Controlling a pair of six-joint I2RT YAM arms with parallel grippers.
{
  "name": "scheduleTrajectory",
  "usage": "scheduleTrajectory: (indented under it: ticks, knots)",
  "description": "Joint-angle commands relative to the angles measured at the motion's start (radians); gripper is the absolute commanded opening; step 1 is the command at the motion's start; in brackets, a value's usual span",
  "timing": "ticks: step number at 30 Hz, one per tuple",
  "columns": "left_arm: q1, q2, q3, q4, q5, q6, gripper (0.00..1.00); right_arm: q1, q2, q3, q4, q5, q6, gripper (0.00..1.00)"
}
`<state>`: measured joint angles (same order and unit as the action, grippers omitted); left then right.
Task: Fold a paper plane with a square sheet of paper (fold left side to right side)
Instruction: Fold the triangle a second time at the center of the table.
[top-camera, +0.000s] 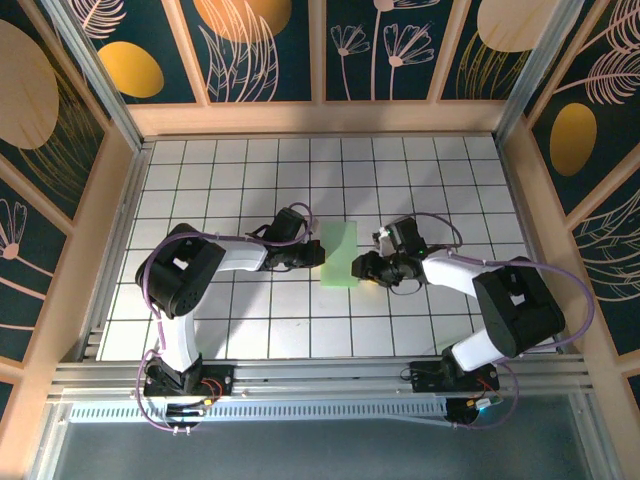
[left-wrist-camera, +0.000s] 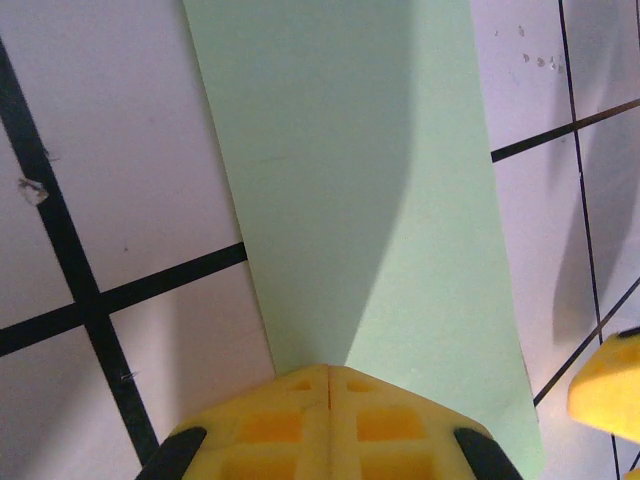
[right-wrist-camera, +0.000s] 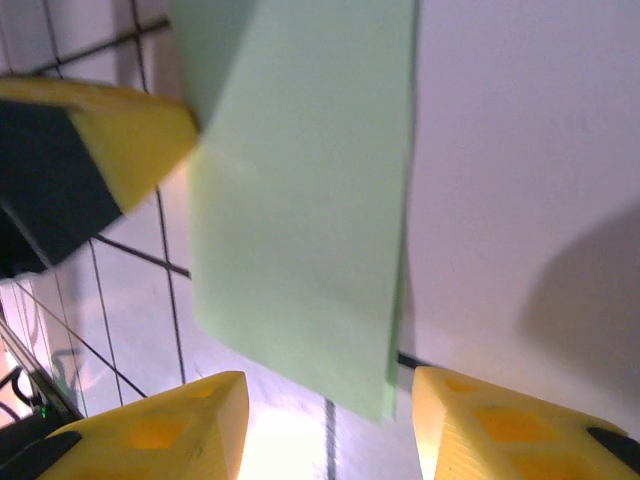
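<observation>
The square sheet of paper is light green and lies folded into a narrow strip on the gridded table, a second layer showing along its edge. My left gripper is shut, its yellow fingertips closed together over the strip's near end; whether they pinch it I cannot tell. My right gripper stands open at the sheet's other side. In the right wrist view its fingers flank the sheet's near corner without touching it, and nothing else sits between them.
The white tiled table with black grid lines is walled by wooden panels. One right finger shows at the left wrist view's edge. A left finger sits close to the sheet in the right wrist view.
</observation>
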<state>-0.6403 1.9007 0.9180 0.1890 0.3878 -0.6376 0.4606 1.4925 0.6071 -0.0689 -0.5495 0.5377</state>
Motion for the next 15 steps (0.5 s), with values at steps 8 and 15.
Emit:
scheduleTrajectory:
  ticks: [8, 15]
  knots:
    - [-0.009, 0.028, -0.033, -0.06, -0.057, -0.009, 0.0, 0.02, 0.029, -0.039, 0.071, -0.072, 0.077, 0.42]
    - [-0.009, 0.026, -0.034, -0.066, -0.062, -0.007, 0.0, 0.025, 0.055, -0.038, 0.093, -0.075, 0.091, 0.41]
